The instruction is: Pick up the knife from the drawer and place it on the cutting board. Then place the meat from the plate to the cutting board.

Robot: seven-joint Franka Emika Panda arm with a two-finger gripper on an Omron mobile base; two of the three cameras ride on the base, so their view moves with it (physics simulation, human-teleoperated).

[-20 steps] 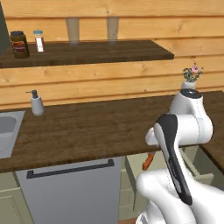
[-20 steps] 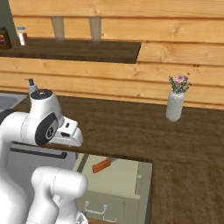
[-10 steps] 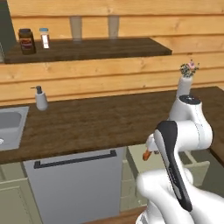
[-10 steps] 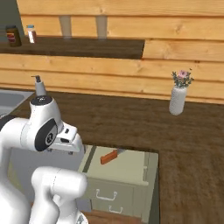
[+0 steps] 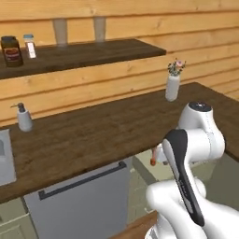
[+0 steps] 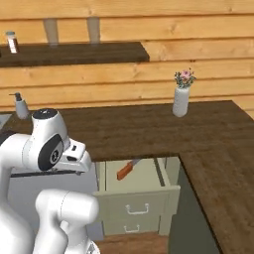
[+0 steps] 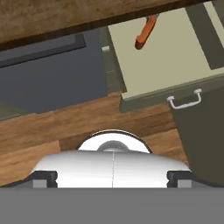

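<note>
The knife point(image 6: 125, 170) lies in the open pale drawer point(image 6: 145, 177), orange-red handle toward the front, grey blade pointing back under the counter. The hand view looks down on the same knife point(image 7: 145, 32) at the far end of the drawer point(image 7: 168, 61), with the drawer's front pull nearer. My gripper point(image 7: 112, 178) hangs well back from the drawer, above the wooden floor, open with its fingertips point(image 7: 43, 177) far apart and nothing held. From the left base, only the knife's handle tip point(image 5: 153, 161) peeks past my arm. The cutting board, the plate and the meat are out of view.
A dark wooden counter point(image 6: 149, 129) runs along the wall and turns forward on the right. On it stand a flower vase point(image 6: 181, 100) and a soap dispenser point(image 5: 23, 119). A grey panel with a black bar handle point(image 5: 79, 193) sits left of the drawer. A shelf point(image 5: 79, 53) holds jars and glasses.
The whole picture has shifted: the base has moved, bringing the open drawer and the counter's right corner further into view. The knife lies as before in the drawer.
</note>
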